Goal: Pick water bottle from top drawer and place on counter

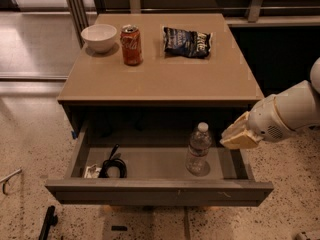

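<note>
Nearly at the bottle (198,149)
Drawer (150,191) stands open, exposing the upright bottle; gripper (239,135) hangs just right of it for a side grasp; spread or closed, cannot tell.

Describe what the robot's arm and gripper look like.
The arm is smooth white, built of rounded cylindrical segments, with a small patch of dots near the wrist. The gripper, over the right end of the top drawer beside the water bottle, is pale tan and wedge-shaped. No cables show.
</note>
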`<state>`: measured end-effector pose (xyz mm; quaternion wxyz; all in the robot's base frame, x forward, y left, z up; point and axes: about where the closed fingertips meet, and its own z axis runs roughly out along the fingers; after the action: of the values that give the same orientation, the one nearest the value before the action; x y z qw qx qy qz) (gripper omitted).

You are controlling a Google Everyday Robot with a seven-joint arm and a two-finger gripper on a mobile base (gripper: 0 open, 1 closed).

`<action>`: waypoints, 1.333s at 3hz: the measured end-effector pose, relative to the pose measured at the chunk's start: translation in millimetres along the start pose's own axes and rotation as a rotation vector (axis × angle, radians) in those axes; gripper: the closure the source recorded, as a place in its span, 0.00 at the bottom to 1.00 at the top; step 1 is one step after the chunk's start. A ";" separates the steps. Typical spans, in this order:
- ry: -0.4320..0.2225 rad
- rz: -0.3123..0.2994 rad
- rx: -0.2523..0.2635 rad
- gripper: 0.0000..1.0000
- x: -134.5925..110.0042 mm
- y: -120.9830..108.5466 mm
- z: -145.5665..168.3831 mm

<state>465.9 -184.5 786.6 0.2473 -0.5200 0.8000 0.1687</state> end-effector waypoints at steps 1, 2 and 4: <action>-0.019 0.006 -0.005 0.18 2.4 1.9 7.5; -0.040 0.006 -0.007 0.19 2.2 2.7 14.0; -0.104 0.022 -0.003 0.12 4.6 -0.9 34.9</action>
<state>472.9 -169.9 755.4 0.2859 -0.5022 0.7914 0.1994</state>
